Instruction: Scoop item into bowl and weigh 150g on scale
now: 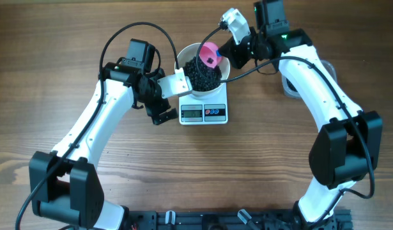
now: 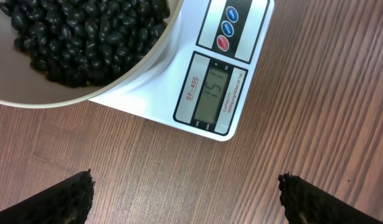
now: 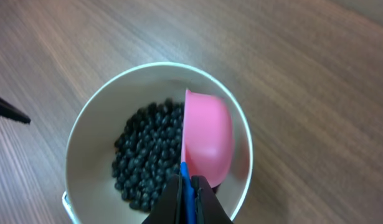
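Note:
The white bowl (image 1: 224, 64) stands on the white scale (image 1: 204, 112) and holds a heap of the black bean-like item (image 1: 201, 75). Over the bowl, my right gripper (image 3: 189, 194) is shut on the blue handle of a pink scoop (image 3: 207, 140), which is tipped on its side above the beans (image 3: 143, 160). My left gripper (image 2: 185, 194) hangs open over bare wood just left of the scale's display (image 2: 212, 94), nothing between its fingers. The bowl's rim (image 2: 147, 59) and beans (image 2: 79, 34) fill that view's top left.
A clear plastic tub (image 1: 329, 71) sits at the right, mostly hidden behind my right arm. Wooden tabletop (image 1: 49, 70) surrounds the scale on all sides. A black rail (image 1: 215, 220) runs along the front edge.

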`<action>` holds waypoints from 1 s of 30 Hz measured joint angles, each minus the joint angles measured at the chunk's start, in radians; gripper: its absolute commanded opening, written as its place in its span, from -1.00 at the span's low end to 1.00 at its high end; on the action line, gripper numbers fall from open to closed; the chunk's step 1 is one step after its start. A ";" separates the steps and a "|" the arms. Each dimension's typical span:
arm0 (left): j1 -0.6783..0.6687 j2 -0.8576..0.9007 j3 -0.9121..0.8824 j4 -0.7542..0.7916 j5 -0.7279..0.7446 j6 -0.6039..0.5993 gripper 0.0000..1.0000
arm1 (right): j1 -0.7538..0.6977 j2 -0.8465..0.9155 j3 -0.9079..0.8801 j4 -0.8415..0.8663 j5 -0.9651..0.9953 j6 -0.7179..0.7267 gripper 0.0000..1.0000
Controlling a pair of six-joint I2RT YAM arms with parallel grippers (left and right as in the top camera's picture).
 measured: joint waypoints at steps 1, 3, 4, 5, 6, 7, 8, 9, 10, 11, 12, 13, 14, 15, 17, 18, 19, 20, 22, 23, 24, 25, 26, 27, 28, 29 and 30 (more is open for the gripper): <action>0.000 0.000 0.000 0.000 0.000 0.000 1.00 | 0.000 0.000 0.000 -0.007 0.000 0.000 -0.91; 0.000 0.000 0.000 0.000 0.000 0.000 1.00 | 0.000 0.000 0.000 -0.007 0.000 0.000 -0.91; 0.000 0.000 0.000 0.000 0.000 0.000 1.00 | 0.000 0.000 0.000 -0.007 0.000 0.000 -0.91; 0.000 0.000 0.000 0.000 0.000 0.000 1.00 | 0.000 0.000 0.000 -0.007 0.000 0.000 -0.90; 0.000 0.000 0.000 0.000 0.000 0.000 1.00 | 0.000 0.000 0.000 -0.007 0.000 0.000 -0.91; 0.000 0.000 0.000 0.000 0.000 0.000 1.00 | 0.000 0.000 0.000 -0.007 0.000 0.000 -0.91; 0.000 0.000 0.000 0.000 0.000 0.000 1.00 | 0.000 0.000 0.000 -0.007 0.000 0.000 -0.91; 0.000 0.000 0.000 0.000 0.000 0.000 1.00 | 0.000 0.000 0.000 -0.007 0.000 0.000 -0.91; 0.000 0.000 0.000 0.000 0.000 0.000 1.00 | 0.000 0.000 0.000 -0.007 0.000 0.000 -0.91; 0.000 0.000 0.000 0.000 0.000 0.000 1.00 | 0.000 0.000 0.000 -0.007 0.000 0.000 -0.91; 0.000 0.000 0.000 0.000 0.000 0.000 1.00 | 0.000 0.000 0.000 -0.007 0.000 0.000 -0.91; 0.000 0.000 0.000 0.000 0.000 0.000 1.00 | 0.000 0.000 0.000 -0.007 0.000 0.000 -0.91; 0.000 0.000 0.000 0.000 0.000 0.000 1.00 | 0.000 0.002 0.000 -0.007 0.000 0.000 -0.91; 0.000 0.000 0.000 0.000 0.000 0.000 1.00 | 0.000 0.003 0.000 -0.007 0.000 0.000 -0.91; 0.000 0.000 0.000 0.000 0.000 0.000 1.00 | 0.000 0.013 0.000 -0.007 0.000 0.000 -0.91; 0.000 0.000 0.000 0.000 0.000 0.000 1.00 | 0.000 0.019 0.000 -0.006 0.000 0.000 -0.91; 0.000 0.000 0.000 0.000 0.000 0.000 1.00 | 0.000 0.031 0.000 -0.006 0.000 0.000 -0.91; 0.000 0.000 0.000 0.000 0.000 0.000 1.00 | 0.000 0.039 0.000 -0.005 0.000 0.000 -0.91; 0.000 0.000 0.000 0.000 0.000 0.000 1.00 | -0.001 0.049 0.000 0.001 -0.001 0.000 -0.91; 0.000 0.000 0.000 0.000 0.000 0.000 1.00 | -0.002 0.049 0.000 0.001 -0.001 0.000 -0.91; 0.000 0.000 0.000 0.000 0.000 0.000 1.00 | -0.002 0.049 0.000 0.002 -0.002 0.000 -0.91; 0.000 0.000 0.000 0.000 0.000 0.000 1.00 | -0.002 0.049 0.000 0.001 -0.006 0.000 -0.91; 0.000 0.000 0.000 0.000 0.000 0.000 1.00 | -0.002 0.049 0.000 0.002 -0.012 0.000 -0.91; 0.000 0.000 0.000 0.000 0.000 0.000 1.00 | -0.002 0.049 0.000 0.001 -0.029 0.000 -0.91; 0.000 0.000 0.000 0.000 0.000 0.000 1.00 | -0.002 0.050 0.000 0.001 -0.041 0.000 -0.91; 0.000 0.000 0.000 0.000 0.000 0.000 1.00 | -0.002 0.051 0.000 0.000 -0.062 0.001 -0.91; 0.000 0.000 0.000 0.000 0.000 0.000 1.00 | -0.002 0.051 0.000 0.000 -0.083 0.007 -0.91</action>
